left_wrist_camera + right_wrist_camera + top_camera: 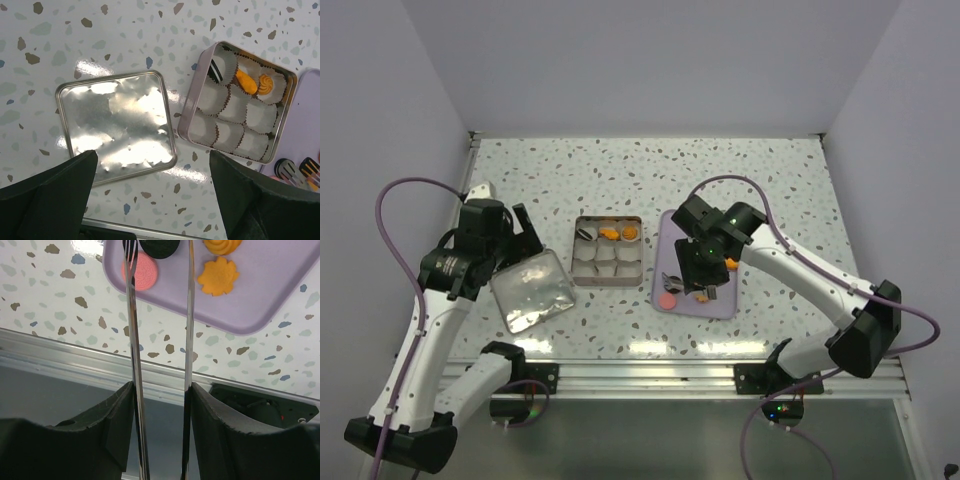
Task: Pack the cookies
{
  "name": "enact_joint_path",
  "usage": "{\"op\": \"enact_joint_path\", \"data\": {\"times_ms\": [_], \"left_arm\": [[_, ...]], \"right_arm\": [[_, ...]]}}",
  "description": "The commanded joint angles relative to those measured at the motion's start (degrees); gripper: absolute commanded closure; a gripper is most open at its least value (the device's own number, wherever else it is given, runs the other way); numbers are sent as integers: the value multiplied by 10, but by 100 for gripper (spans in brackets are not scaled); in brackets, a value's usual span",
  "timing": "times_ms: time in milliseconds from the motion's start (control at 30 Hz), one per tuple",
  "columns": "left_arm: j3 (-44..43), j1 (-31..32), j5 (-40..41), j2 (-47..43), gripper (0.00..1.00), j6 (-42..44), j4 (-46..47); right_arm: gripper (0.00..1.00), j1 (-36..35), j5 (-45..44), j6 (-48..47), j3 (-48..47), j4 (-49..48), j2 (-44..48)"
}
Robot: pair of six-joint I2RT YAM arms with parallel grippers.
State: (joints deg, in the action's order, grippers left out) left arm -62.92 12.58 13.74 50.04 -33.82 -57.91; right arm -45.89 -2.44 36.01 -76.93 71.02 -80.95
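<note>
The cookies lie in two places. On the purple tray (260, 290) are a pink cookie (142, 272), a black one (160, 246) and at least three orange ones (218, 276). The square tin (200, 95) of white paper cups holds a black cookie (216, 70) and two orange cookies (246, 81) in its far row. My right gripper (161, 405) is shut on metal tongs (132, 315); their blades straddle the black cookie on the tray. My left gripper (150, 200) is open and empty, hovering over the far edge of the tin's lid (115, 122).
The shiny lid (530, 290) lies flat left of the tin (610, 252); the tray (698, 280) lies right of it. A metal rail runs along the table's near edge (75, 357). White walls close the sides and back.
</note>
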Motion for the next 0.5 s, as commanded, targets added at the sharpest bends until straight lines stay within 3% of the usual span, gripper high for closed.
{"op": "enact_joint_path", "data": {"times_ms": [0,467], "left_arm": [[5,3,13,-6,0,2,10],[17,3,23,-6,0,9,24]], "right_arm": [[50,-5,14,-5,-24,-12,-10],[54,-27,-4,0,-36,16,-44]]}}
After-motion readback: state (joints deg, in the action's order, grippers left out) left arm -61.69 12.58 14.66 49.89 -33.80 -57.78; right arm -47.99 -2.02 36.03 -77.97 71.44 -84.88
